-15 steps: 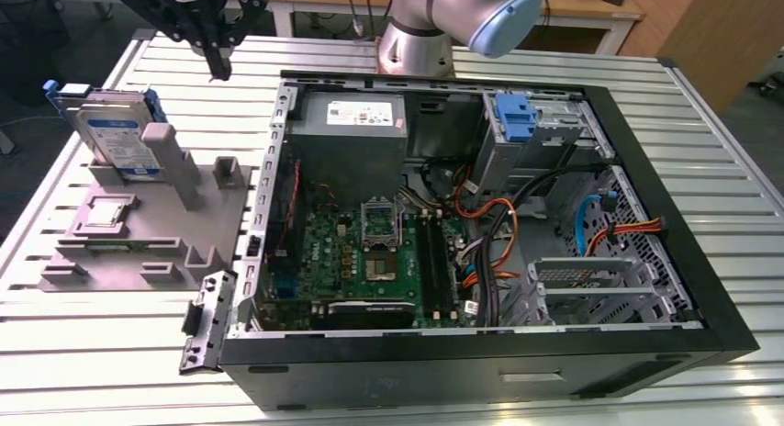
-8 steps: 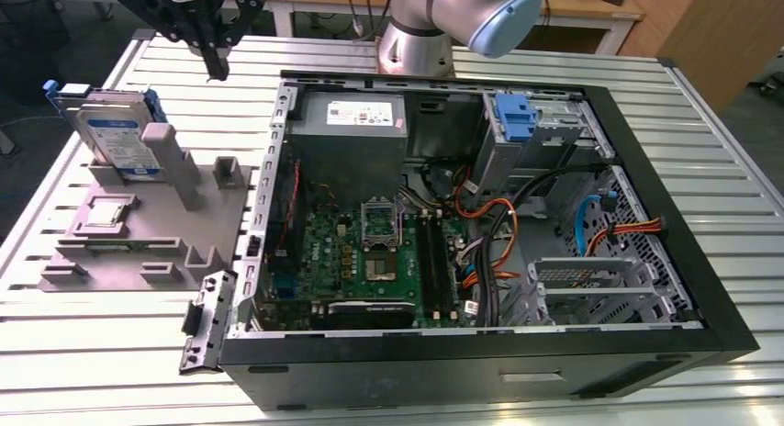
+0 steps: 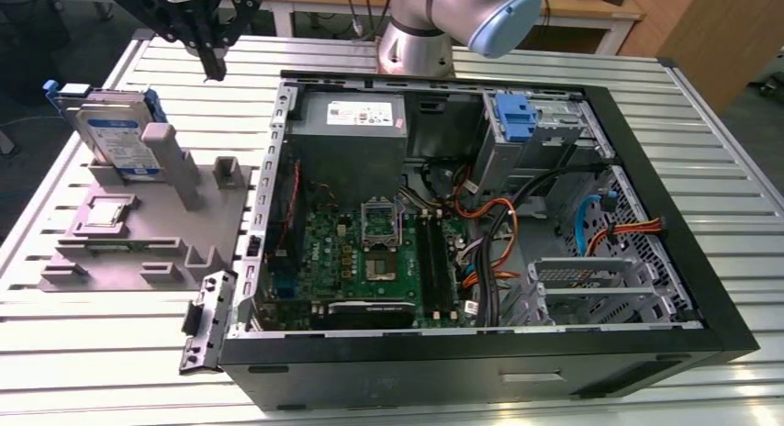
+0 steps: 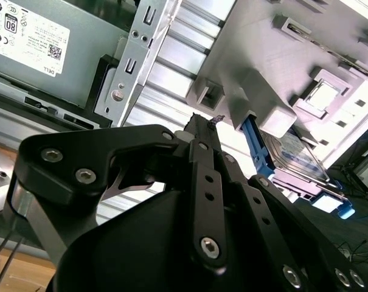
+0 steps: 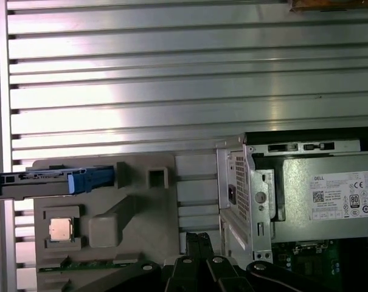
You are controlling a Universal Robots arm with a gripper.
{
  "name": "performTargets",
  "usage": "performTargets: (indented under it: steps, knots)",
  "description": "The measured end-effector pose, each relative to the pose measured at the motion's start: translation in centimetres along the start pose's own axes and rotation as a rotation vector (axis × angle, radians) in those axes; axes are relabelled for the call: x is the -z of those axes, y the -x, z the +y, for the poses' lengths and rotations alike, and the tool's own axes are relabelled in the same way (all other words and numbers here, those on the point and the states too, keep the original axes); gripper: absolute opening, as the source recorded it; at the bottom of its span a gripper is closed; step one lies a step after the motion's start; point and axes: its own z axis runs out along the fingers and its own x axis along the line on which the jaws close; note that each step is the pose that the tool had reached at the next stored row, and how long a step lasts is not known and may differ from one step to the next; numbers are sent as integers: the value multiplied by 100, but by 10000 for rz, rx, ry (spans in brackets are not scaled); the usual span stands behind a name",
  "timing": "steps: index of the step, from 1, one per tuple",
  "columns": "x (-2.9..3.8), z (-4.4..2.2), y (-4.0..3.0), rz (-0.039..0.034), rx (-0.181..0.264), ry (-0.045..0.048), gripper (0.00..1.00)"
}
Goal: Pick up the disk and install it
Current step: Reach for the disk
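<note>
Nothing of the task is done as far as the pictures show. The disk is not picked up and sits outside the computer case. The pincer hangs in the air above the slatted metal desk. It is near the far end of the grey fixture, between the disk and the case's corner, and touches neither. Its fingers look pressed together with nothing between them, which shows most plainly in the first wrist view. So both the grasp and the install are left to do.

The disk stands on edge in a slot at the back of the fixture, at the exterior view's left, with its broad labelled face towards that camera. It is a flat silver-grey hard drive with a white-and-blue label and blue plastic rails along its sides. In the first wrist view it shows edge-on as a thin grey slab with a blue rail running along it. In the second wrist view its metal face and one blue rail show beyond the fixture's post.

A small square processor lies in another pocket of the same fixture. Inside the open case, the power supply sits at the back and a bare blue bracket sits in the upper bay.
</note>
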Motion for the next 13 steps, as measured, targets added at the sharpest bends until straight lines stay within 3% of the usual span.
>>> performTargets:
  steps: [13]
  knots:
    - [-4,-3,-32,5,-1,1,10]
